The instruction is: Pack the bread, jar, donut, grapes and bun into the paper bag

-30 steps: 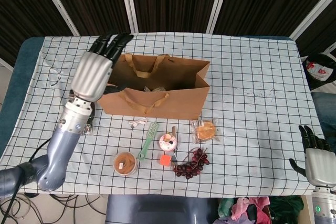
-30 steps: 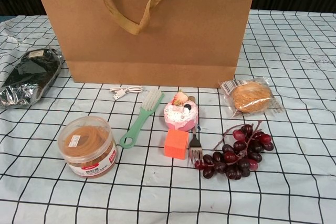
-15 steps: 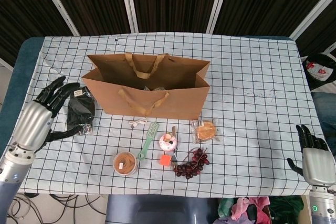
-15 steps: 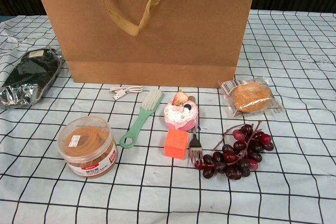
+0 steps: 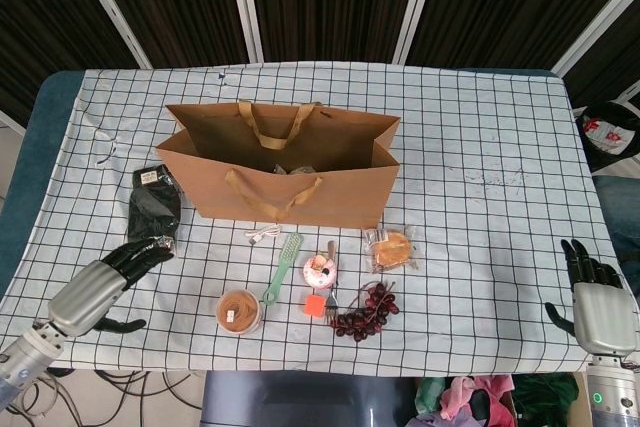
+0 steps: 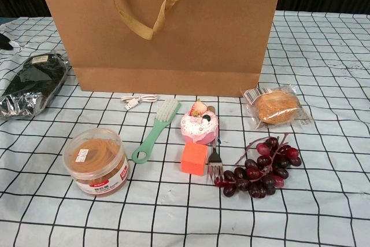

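The brown paper bag (image 5: 300, 187) (image 6: 173, 33) stands open mid-table, with a crinkled wrapper (image 5: 292, 169) showing inside. In front of it lie the clear-lidded jar (image 5: 238, 311) (image 6: 95, 161), the pink donut (image 5: 320, 270) (image 6: 199, 126), the dark red grapes (image 5: 366, 311) (image 6: 260, 169) and the wrapped bun (image 5: 390, 248) (image 6: 277, 107). A dark foil packet (image 5: 155, 212) (image 6: 32, 82) lies left of the bag. My left hand (image 5: 100, 289) hovers low at the front left, empty, fingers pointing toward the packet. At the front right corner my right hand (image 5: 603, 309) is empty with fingers apart.
A green brush (image 5: 283, 267) (image 6: 155, 128), an orange cube (image 5: 316, 304) (image 6: 193, 158), a fork (image 6: 215, 163) and a small white cable (image 5: 262, 234) (image 6: 139, 100) lie among the food. The checked cloth (image 5: 480, 127) runs to the table's edges.
My left hand has drawn back from the bag's left end, swinging down past the dark packet to the front left. The right hand and the objects have barely moved.
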{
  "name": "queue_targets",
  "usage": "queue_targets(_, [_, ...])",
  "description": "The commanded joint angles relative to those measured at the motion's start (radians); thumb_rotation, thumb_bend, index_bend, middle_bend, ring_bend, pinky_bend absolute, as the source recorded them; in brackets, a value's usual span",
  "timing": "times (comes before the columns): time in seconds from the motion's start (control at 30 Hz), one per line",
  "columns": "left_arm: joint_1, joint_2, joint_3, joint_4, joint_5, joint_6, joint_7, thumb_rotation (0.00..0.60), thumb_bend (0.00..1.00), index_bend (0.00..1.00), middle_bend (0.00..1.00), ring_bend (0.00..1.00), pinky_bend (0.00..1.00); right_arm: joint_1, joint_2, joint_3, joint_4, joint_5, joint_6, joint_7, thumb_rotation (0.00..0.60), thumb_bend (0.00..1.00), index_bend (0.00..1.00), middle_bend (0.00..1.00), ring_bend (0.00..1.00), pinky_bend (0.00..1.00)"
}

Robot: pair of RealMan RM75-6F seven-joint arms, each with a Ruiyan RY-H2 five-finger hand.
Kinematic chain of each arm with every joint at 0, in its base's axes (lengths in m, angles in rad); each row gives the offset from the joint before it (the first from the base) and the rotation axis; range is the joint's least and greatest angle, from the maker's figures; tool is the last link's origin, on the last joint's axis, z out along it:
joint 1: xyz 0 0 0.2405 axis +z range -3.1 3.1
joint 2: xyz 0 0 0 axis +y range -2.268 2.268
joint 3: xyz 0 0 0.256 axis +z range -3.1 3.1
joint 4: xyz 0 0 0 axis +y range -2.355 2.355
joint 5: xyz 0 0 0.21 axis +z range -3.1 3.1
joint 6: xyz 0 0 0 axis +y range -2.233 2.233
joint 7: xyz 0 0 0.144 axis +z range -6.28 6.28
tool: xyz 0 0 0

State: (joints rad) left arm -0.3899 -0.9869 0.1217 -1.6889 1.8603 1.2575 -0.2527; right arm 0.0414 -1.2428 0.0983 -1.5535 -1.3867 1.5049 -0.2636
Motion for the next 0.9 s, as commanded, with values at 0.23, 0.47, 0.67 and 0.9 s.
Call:
queue_targets(0.23, [-0.118, -0.036, -0.035, -0.120, -0.110, -0.241, 0.109, 0.600, 0.01, 0.08, 0.08, 0.00, 0.09, -0.001, 0.005, 0.000, 0.005, 0.004, -0.005, 0.012, 0.600, 0.15, 0.00, 0.06, 0.19, 0.20])
queue_targets(0.47, [-0.181, -0.109, -0.067, -0.146, -0.160, -0.353, 0.208, 0.600, 0.01, 0.08, 0.08, 0.00, 0.08, 0.001, 0.005, 0.002, 0.010, 0.006, -0.011, 0.022, 0.600, 0.15, 0.00, 0.06, 0.19, 0.20])
queue_targets(0.67, [-0.208, -0.192, -0.085, -0.137, -0.219, -0.414, 0.300, 0.600, 0.01, 0.08, 0.08, 0.00, 0.08, -0.001, 0.013, 0.004, 0.005, 0.002, -0.005, 0.039, 0.600, 0.15, 0.00, 0.06, 0.19, 0.20])
queue_targets(0.9, [-0.220, -0.254, -0.088, -0.112, -0.262, -0.441, 0.383, 0.600, 0.01, 0.08, 0.09, 0.00, 0.09, -0.004, 0.019, 0.003, 0.000, -0.005, 0.001, 0.051, 0.600, 0.15, 0.00, 0.06, 0.19, 0.20])
